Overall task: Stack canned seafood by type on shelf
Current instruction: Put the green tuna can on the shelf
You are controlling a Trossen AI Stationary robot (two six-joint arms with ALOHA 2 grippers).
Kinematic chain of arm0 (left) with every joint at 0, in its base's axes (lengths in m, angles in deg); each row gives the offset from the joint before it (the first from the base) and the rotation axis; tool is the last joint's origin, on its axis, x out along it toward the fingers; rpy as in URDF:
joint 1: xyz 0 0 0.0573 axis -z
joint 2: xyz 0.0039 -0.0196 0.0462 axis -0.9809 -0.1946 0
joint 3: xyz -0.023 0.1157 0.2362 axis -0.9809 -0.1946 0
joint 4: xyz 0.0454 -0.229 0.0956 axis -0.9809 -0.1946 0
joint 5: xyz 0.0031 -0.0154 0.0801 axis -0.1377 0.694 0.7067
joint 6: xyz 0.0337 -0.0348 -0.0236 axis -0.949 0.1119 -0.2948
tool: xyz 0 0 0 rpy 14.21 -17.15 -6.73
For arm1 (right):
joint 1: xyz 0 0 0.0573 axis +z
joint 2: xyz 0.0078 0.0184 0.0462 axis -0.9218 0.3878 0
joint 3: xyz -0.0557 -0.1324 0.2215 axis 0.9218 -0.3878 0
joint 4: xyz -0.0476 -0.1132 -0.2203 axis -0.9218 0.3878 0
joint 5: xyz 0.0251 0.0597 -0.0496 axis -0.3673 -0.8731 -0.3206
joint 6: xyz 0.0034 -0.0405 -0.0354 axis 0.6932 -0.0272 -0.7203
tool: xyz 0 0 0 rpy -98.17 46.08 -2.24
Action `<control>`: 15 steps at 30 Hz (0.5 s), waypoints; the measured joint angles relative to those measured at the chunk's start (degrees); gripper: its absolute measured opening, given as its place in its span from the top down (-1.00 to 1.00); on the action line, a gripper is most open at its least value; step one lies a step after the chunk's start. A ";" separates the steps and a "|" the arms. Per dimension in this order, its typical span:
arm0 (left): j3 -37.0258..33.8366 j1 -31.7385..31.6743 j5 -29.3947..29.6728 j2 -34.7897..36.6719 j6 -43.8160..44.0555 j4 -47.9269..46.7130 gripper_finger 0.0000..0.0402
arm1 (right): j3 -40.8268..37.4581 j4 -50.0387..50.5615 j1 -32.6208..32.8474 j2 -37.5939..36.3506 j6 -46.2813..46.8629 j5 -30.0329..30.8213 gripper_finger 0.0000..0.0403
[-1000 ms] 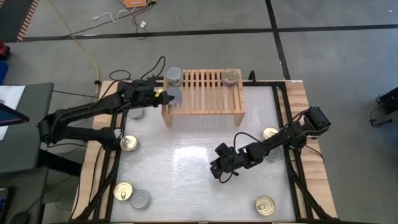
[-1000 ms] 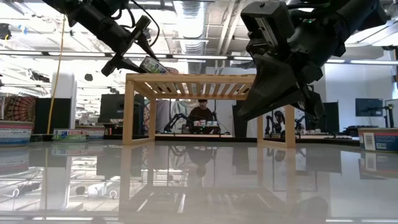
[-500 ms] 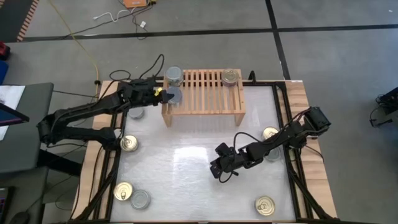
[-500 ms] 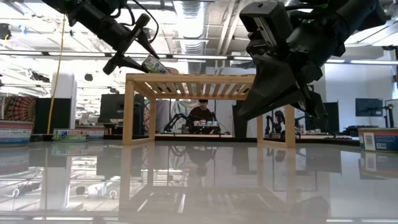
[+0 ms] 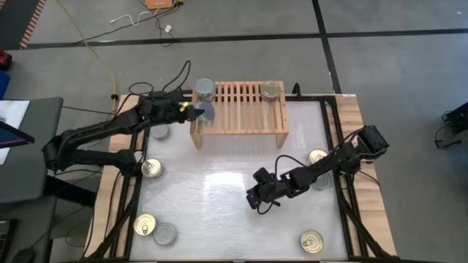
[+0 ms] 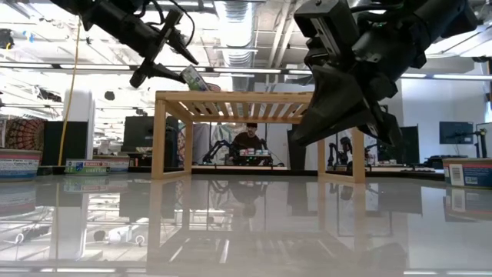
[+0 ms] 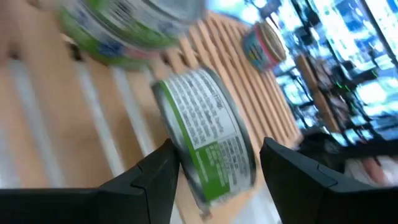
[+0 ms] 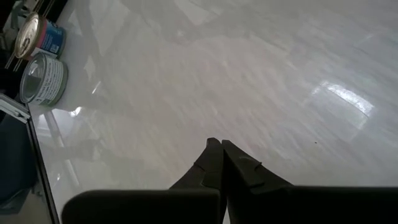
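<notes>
Over shelf's [image 5: 239,108] left end: left gripper [image 5: 191,111] clamped on green-label tin [image 7: 208,143], tilted, just above slats, beside silver-top tin [image 5: 205,89] at back-left corner. Gold-lid tin [image 5: 271,90] on shelf's back-right. Right gripper [image 5: 257,201] mid-table, fingers together, empty. Other tins [image 5: 156,231] scattered on table [image 5: 219,197].

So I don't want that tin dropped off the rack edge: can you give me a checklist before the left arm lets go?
1. Left tool shut on the tin: ok.
2. Tin over the shelf slats, by the left end: ok.
3. Tin level: not ok, it sits tilted.
4. Tin lined up over the silver tin on the shelf: not ok, it hangs beside it.
5. Right tool shut, empty, low over the table, away from the shelf: ok.
</notes>
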 joint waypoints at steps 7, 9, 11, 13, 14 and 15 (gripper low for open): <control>-0.02 -0.04 2.44 0.20 1.28 -1.61 -0.07 | 0.00 -0.53 0.10 0.00 0.51 0.00 0.87; -0.02 0.00 1.09 0.23 -0.47 -2.32 -0.07 | 0.00 -0.56 0.36 0.00 0.63 0.04 0.87; -0.03 -0.16 3.16 0.58 0.20 -4.46 -0.07 | 0.00 -0.56 0.40 0.00 0.64 0.04 0.87; -0.04 -0.41 5.54 0.90 1.32 -4.45 -0.07 | 0.00 -0.54 0.48 0.00 0.90 0.04 0.87; -0.04 -0.50 6.07 0.95 0.85 -3.28 -0.07 | 0.00 -0.60 0.54 0.00 0.90 0.04 0.87; -0.04 -0.48 6.42 1.15 0.12 -2.31 -0.07 | 0.00 -0.63 0.71 0.00 0.92 0.06 0.87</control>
